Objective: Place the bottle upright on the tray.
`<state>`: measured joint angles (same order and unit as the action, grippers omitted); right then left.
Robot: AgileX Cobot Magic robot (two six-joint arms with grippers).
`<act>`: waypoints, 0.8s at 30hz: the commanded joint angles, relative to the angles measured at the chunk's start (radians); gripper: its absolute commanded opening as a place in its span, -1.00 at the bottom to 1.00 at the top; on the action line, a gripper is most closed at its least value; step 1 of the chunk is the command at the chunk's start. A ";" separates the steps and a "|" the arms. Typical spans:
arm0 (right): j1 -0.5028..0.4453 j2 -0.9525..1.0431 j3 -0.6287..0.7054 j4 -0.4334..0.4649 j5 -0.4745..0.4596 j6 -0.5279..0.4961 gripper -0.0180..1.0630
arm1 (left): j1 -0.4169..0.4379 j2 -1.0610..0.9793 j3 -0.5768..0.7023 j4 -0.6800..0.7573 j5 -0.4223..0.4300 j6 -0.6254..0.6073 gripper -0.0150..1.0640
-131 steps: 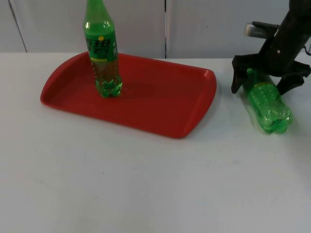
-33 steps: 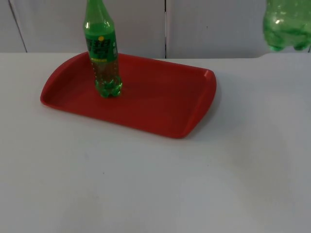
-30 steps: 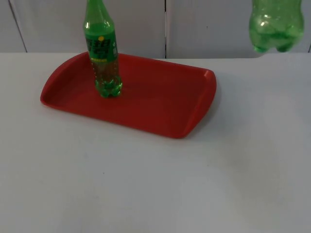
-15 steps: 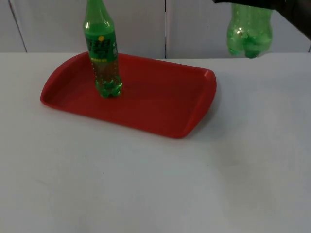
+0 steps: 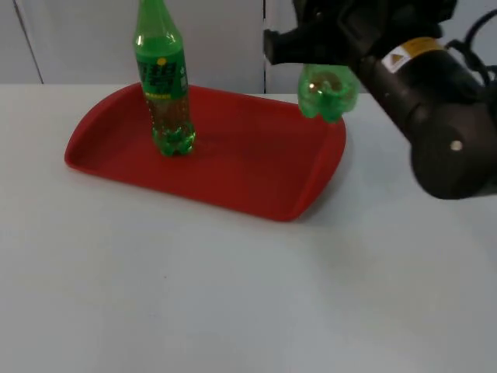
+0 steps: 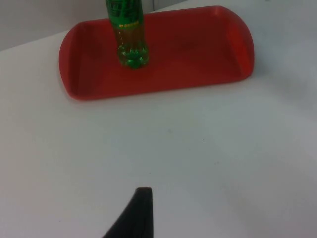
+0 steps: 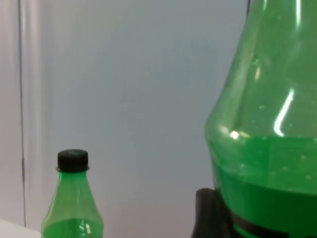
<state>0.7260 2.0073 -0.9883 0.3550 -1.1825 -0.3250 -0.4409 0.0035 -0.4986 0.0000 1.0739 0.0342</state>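
Two bottles concern me: with the right gripper (image 5: 326, 47) clamped on the green bottle (image 5: 328, 92) above the red tray (image 5: 256, 167) edge, I'd lower it vertically, well apart from the standing bottle (image 5: 163, 85); left gripper (image 6: 136, 213) waits, fingers unclear.

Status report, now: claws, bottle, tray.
Right claw shut on carried bottle, airborne over tray's right end. Left claw waiting above table. Standing bottle on tray's left, well apart from the drop zone.
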 commanded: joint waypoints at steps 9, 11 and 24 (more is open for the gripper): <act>-0.058 0.211 -0.270 -0.067 -0.039 0.053 -0.97 | -0.007 -0.003 0.004 0.005 0.001 -0.004 0.97; -0.071 0.231 -0.295 -0.077 -0.039 0.055 -0.97 | -0.007 -0.003 0.004 0.005 0.001 -0.004 0.97; -0.181 0.491 -0.591 -0.246 -0.039 0.217 -0.97 | -0.007 -0.003 0.004 0.005 0.001 -0.004 0.97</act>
<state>0.5478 2.4605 -1.5265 0.1534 -1.1977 -0.1450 -0.4409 0.0035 -0.4986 0.0000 1.0739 0.0342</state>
